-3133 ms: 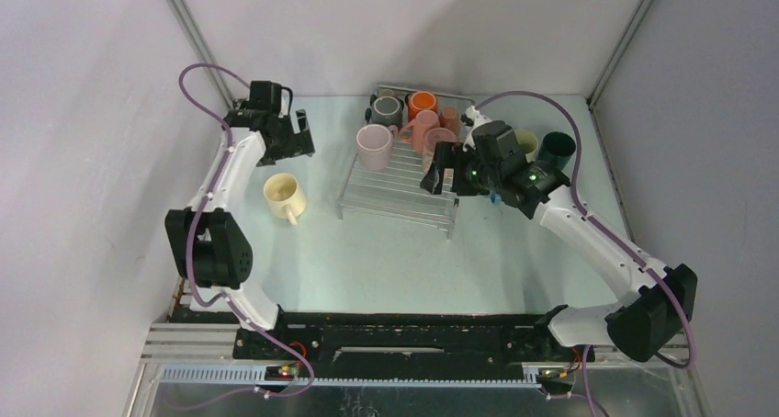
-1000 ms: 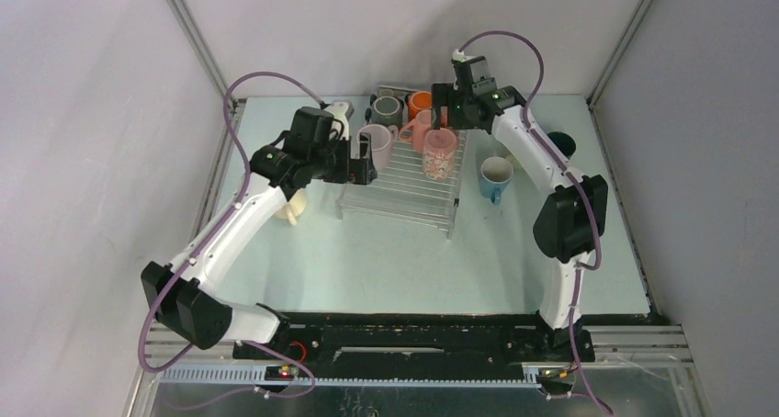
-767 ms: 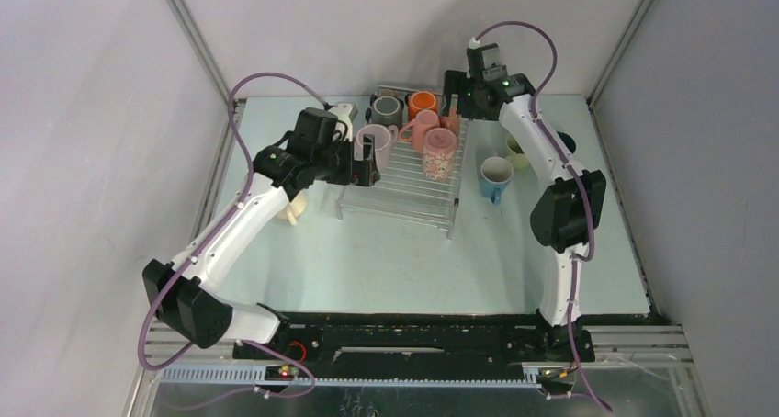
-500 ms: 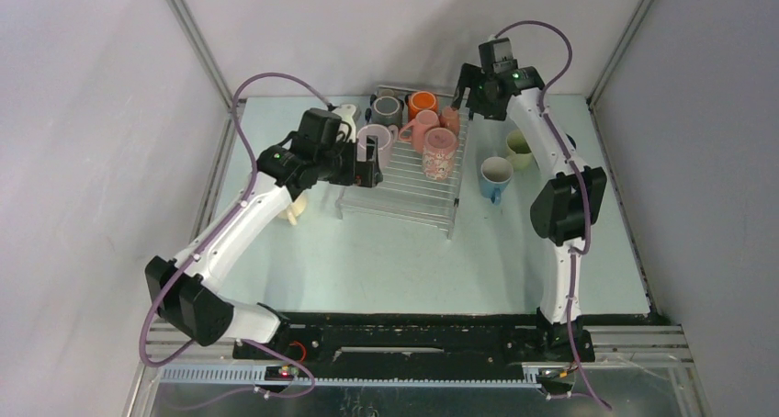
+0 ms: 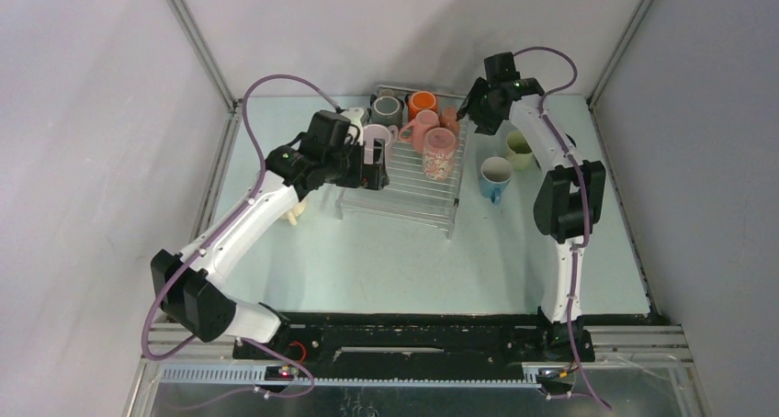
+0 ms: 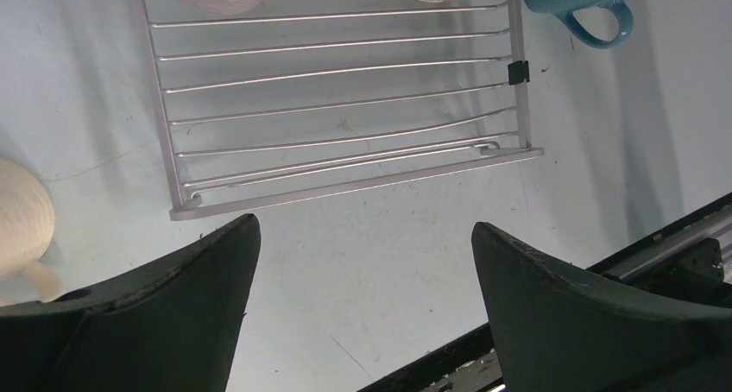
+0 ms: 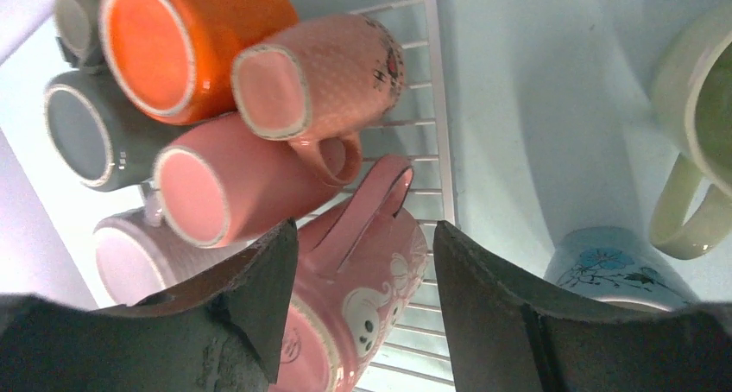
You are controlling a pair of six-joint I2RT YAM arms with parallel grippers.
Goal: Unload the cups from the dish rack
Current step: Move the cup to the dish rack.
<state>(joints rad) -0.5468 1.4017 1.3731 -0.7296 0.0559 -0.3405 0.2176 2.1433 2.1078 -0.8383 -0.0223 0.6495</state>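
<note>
right wrist view: the right gripper [image 7: 364,237] has its two dark fingers spread apart, one on each side of the upturned handle [image 7: 358,206] of a pink printed mug [image 7: 362,314]. whether either finger presses on the mug cannot be told. this mug lies on the dish rack [image 7: 436,107] near its right edge. just beyond it a salmon dotted mug [image 7: 319,72] and a plain pink mug [image 7: 224,189] lie close together, bottoms toward the camera. an orange mug [image 7: 173,38] and a grey mug [image 7: 95,137] are packed in behind them, and a lilac mug [image 7: 138,254] sits at the far side of the cluster. off the rack, on the pale table [image 7: 535,107], stand a pale green mug [image 7: 699,90] and a blue flowered mug [image 7: 613,258], near each other.

left wrist view: the left gripper [image 6: 364,228] is spread wide with nothing between its fingers. it hangs over the near, bare part of the rack's wires, and the lilac mug's base shows just at the top edge. a cream mug [image 6: 22,219] stands on the table beside the rack's left side.

top external view: the left claw sits right at the lilac mug on the rack's left edge, and the right claw is over the rack's far right corner.
</note>
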